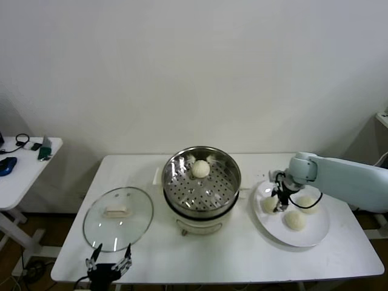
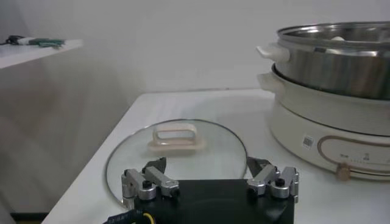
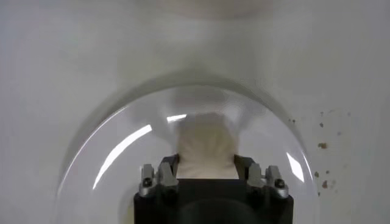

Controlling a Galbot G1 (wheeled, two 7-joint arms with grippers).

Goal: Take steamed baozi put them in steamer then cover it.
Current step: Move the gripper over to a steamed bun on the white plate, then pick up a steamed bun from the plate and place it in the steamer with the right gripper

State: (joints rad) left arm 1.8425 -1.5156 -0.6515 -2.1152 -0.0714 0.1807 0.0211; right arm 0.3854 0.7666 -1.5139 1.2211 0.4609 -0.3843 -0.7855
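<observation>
Head view shows the right tool (image 1: 280,203) down on the white plate (image 1: 315,235), fingers pinching one steamed baozi (image 1: 270,204) between them so it can be carried to the steamer (image 1: 201,180), where one bun (image 1: 200,168) already sits. Left tool (image 1: 109,262) waits wide open beside the cover (image 1: 118,217) on the worktop (image 1: 242,257).

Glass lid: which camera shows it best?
The head view: the whole lid lies flat on the table, left of the steamer, handle up. The left wrist view shows its handle and far rim behind the open left claw. The right wrist view misses it.
</observation>
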